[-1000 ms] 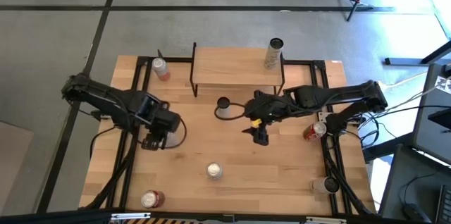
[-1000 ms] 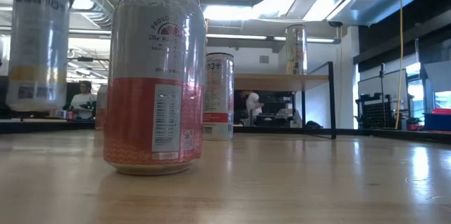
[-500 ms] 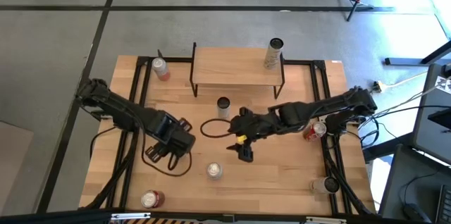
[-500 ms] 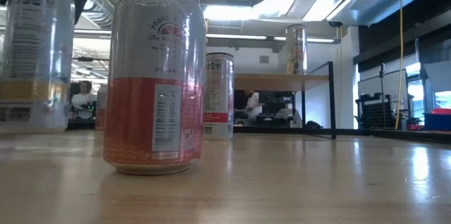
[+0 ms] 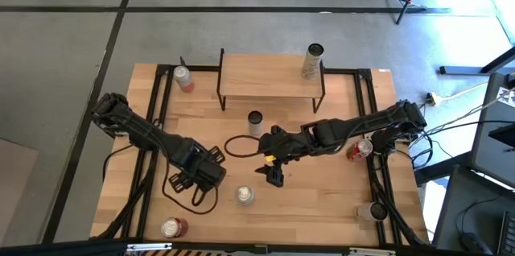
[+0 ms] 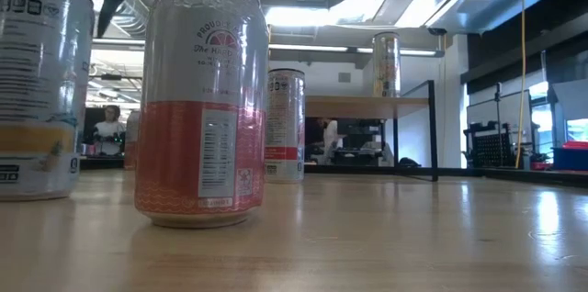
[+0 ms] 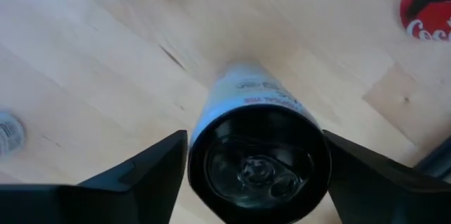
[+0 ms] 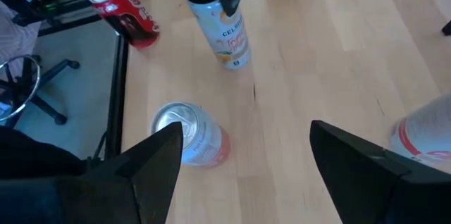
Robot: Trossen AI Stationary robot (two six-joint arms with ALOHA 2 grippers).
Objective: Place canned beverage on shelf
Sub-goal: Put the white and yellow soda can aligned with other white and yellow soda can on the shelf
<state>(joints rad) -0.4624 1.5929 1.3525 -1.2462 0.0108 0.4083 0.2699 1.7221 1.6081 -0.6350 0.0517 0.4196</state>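
A white canned beverage (image 7: 246, 94) with a dark top stands upright on its base on the table, at the left in the low view (image 6: 37, 90). My left gripper (image 5: 203, 177) is directly above it, pointing down and open, one finger on each side of the can. My right gripper (image 5: 273, 175) hangs open and empty over the table's middle. The shelf (image 5: 269, 79) stands at the far edge on black legs, with one can (image 5: 312, 61) upright on its right end. My left gripper has come down over the can's top end (image 7: 257, 171), and its fingers (image 7: 151, 175) stand close beside the upper wall on two opposite sides. I cannot tell whether they touch it. The can stands upright on the table.
Other cans stand about: a silver-and-orange one (image 5: 245, 196) near the middle front, a red one (image 5: 173, 228) near left, one (image 5: 255, 121) before the shelf, one (image 5: 184, 79) far left, and two at the right (image 5: 356, 150), (image 5: 372, 210). Black cable loops (image 5: 237, 145) lie on the wood.
My left gripper has gone toward the table's near edge and rightward, sinking and rolling about its own axis. The can it carried has come down from clear of the table and now stands on it. My right gripper has gone toward the left and near edge, lower.
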